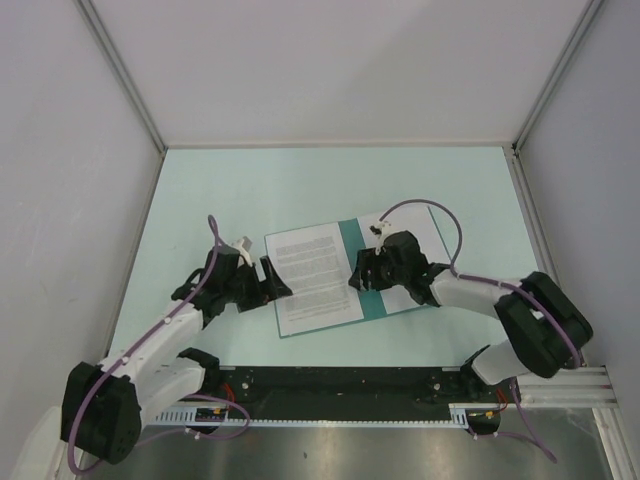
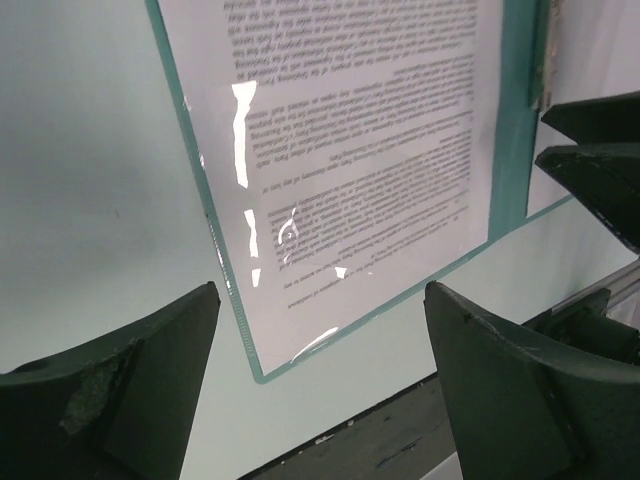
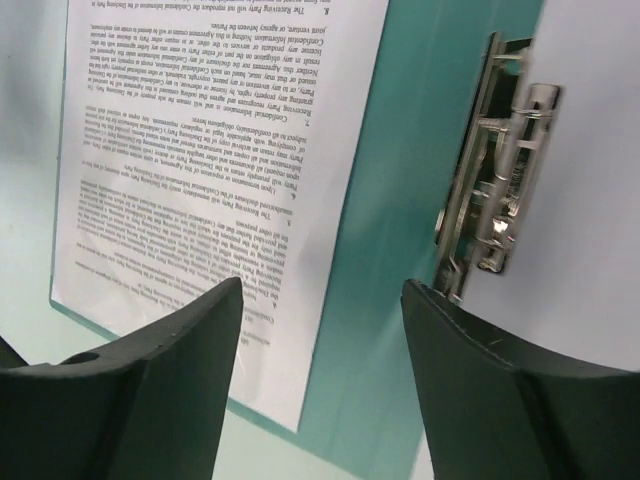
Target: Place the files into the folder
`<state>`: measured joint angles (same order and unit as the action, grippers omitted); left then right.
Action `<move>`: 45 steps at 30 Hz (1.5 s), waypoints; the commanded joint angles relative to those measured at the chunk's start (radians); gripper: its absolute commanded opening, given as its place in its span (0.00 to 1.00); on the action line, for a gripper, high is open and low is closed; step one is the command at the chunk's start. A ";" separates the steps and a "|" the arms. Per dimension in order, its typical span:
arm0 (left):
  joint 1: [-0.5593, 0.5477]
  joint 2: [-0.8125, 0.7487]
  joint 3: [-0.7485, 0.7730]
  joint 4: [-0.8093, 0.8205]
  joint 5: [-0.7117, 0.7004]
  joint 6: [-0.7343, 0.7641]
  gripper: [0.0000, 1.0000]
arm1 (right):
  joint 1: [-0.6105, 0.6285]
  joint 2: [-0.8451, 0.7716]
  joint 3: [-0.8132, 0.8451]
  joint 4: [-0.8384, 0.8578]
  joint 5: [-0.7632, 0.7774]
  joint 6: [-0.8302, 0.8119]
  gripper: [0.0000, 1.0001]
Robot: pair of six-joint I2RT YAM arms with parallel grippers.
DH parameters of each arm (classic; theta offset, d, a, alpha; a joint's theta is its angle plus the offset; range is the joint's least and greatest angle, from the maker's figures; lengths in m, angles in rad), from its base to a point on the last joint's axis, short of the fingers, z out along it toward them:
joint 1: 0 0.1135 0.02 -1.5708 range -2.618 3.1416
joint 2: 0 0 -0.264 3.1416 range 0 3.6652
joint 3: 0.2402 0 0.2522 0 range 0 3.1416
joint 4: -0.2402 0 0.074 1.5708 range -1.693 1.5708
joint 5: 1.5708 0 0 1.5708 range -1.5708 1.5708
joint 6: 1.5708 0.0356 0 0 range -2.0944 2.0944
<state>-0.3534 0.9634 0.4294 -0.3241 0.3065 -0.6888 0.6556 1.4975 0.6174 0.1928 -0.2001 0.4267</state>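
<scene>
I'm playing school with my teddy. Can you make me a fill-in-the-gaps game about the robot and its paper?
1. The words on the printed sheet are ____ in colour.
2. The left pincer and the right pincer are both ____, holding nothing.
3. The shiny clip on the teal folder is made of ____.

Missing words: black; open; metal.

1. Our left arm reaches from the lower left toward frame centre.
2. Our left gripper has its jaws spread wide, holding nothing.
3. Our right arm bends in from the lower right.
4. Our right gripper gapes too, empty.
</scene>
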 commanded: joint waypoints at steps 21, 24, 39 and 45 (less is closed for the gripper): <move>0.001 -0.075 0.080 -0.079 0.039 0.009 0.93 | 0.033 0.061 0.295 -0.348 0.441 -0.170 0.29; 0.001 -0.077 0.066 -0.075 0.043 0.006 0.93 | 0.049 0.114 0.337 -0.362 0.476 -0.193 0.32; 0.001 -0.057 0.052 -0.047 0.049 0.000 0.92 | 0.084 0.280 0.421 -0.378 0.491 -0.197 0.28; 0.001 -0.060 0.048 -0.056 0.028 -0.011 0.92 | 0.111 0.326 0.426 -0.401 0.574 -0.169 0.24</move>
<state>-0.3531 0.9096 0.4850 -0.3950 0.3290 -0.6796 0.7429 1.7786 1.0145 -0.1860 0.3000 0.2348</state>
